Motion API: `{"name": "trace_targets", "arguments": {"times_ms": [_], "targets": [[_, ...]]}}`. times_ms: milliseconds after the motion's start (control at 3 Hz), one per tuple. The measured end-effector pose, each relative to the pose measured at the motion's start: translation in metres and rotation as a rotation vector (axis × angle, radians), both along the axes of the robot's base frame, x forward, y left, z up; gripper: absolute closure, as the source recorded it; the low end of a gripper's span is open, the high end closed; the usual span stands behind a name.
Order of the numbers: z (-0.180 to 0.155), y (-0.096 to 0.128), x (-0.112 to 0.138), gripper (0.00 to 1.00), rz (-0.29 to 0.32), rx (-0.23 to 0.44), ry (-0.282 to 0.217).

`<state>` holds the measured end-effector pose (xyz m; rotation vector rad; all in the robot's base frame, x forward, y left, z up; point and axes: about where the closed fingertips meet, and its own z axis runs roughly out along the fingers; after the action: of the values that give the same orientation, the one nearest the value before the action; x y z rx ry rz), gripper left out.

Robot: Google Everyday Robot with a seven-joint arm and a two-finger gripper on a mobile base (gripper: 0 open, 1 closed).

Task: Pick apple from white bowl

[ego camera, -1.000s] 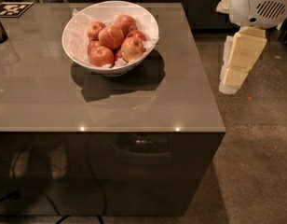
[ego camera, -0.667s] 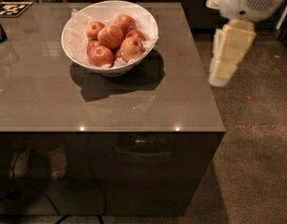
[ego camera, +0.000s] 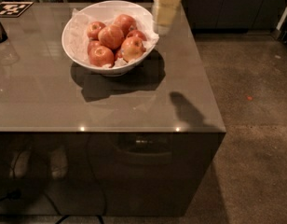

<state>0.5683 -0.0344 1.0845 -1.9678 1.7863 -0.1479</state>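
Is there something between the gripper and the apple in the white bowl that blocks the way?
Nothing visible covers the apple; it lies exposed at the pile's right front. The gripper hangs by the white bowl's right rim, so only that rim and the crumpled paper are near its path.

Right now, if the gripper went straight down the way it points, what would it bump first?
Probably the right rim of the white bowl; the gripper hangs just above that edge. Depth is unclear, so it might land on the table beside it.

One white bowl (ego camera: 108, 69) holds what I count as seven apples (ego camera: 111, 36). One gripper (ego camera: 164, 18) hangs just beside the bowl's right rim, over one table (ego camera: 50, 97).
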Motion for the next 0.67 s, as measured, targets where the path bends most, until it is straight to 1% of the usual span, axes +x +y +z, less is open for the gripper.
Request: {"name": "trace_targets", "arguments": {"times_ms": [333, 667], "targets": [[0.021, 0.028, 0.006, 0.00, 0.039, 0.049, -0.056], [0.014, 0.037, 0.021, 0.00, 0.061, 0.081, -0.065]]}}
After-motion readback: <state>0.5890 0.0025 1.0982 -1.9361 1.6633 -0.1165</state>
